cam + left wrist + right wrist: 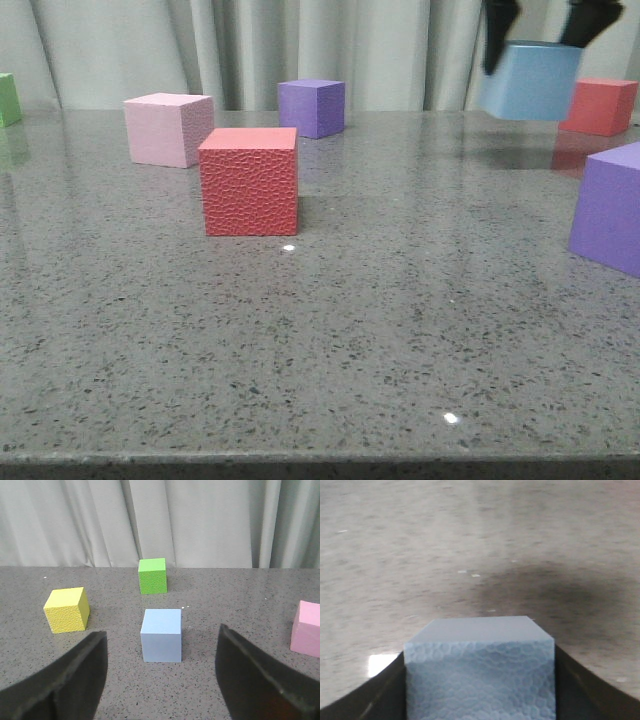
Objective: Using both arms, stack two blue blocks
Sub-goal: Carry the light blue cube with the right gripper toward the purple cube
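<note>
right gripper (541,40) holding blue block (530,80) aloft, unlabelled

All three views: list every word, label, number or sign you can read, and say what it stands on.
None: no text shows in any view.
The cubes are plain, including the blue block held off the table by the right gripper and the blue block ahead of the open left gripper; the table and curtain are bare too.

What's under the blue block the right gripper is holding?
Only bare table with the block's shadow; the held blue block hangs clear of the surface in the right gripper. The block itself hides the patch directly beneath it in the wrist view.
</note>
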`<control>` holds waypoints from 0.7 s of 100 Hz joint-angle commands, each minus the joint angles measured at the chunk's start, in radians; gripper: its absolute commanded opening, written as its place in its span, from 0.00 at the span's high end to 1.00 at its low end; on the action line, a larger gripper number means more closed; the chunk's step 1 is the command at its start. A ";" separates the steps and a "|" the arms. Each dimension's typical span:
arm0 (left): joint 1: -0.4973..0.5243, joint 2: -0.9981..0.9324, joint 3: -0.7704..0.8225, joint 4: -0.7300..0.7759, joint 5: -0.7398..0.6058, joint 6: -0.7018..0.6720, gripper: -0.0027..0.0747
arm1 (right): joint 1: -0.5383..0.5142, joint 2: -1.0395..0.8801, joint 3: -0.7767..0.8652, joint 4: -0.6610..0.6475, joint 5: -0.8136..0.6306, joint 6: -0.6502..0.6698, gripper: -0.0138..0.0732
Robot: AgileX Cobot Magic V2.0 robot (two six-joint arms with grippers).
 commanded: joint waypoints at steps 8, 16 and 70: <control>-0.007 0.004 -0.038 -0.007 -0.084 -0.007 0.37 | 0.083 -0.062 -0.033 0.006 -0.081 0.061 0.46; -0.007 0.004 -0.038 -0.007 -0.084 -0.007 0.37 | 0.123 -0.058 -0.033 0.014 -0.100 0.087 0.46; -0.007 0.004 -0.038 -0.007 -0.084 -0.007 0.37 | 0.267 0.000 -0.033 0.115 -0.264 0.163 0.46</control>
